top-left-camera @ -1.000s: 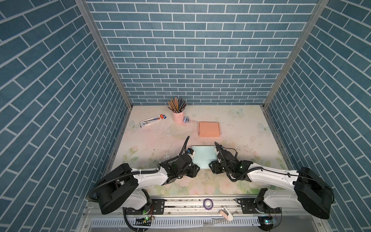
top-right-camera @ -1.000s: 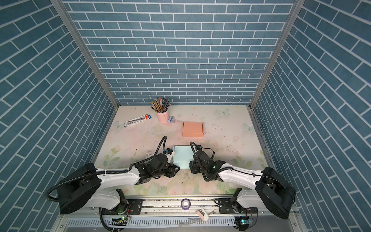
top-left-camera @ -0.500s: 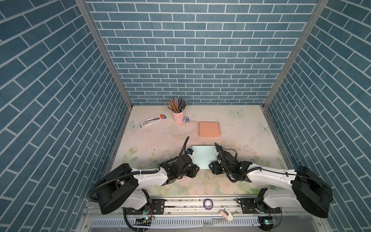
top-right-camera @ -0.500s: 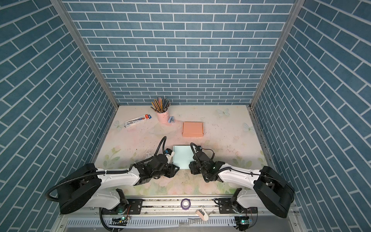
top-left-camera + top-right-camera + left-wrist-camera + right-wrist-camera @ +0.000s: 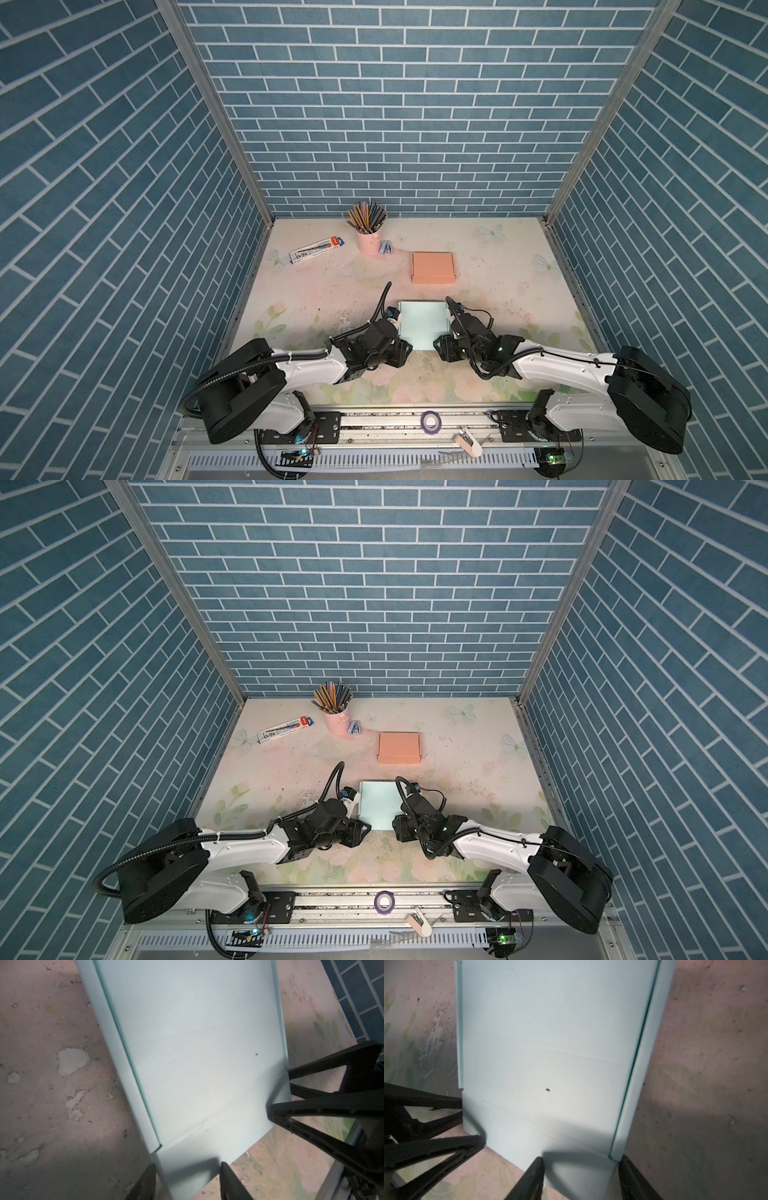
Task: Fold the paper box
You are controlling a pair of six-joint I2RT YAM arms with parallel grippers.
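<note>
- We see the left end effector (image 5: 188, 1164) draw its jaws in by a hair. They stand apart, astride the near left corner of the paper box (image 5: 422, 326).
- In both top views any shift of the left wrist at that corner is so slight that we cannot tell which way it goes, if it moves at all.
- Any other shift since the earlier pictures is too small for us to make out.
</note>
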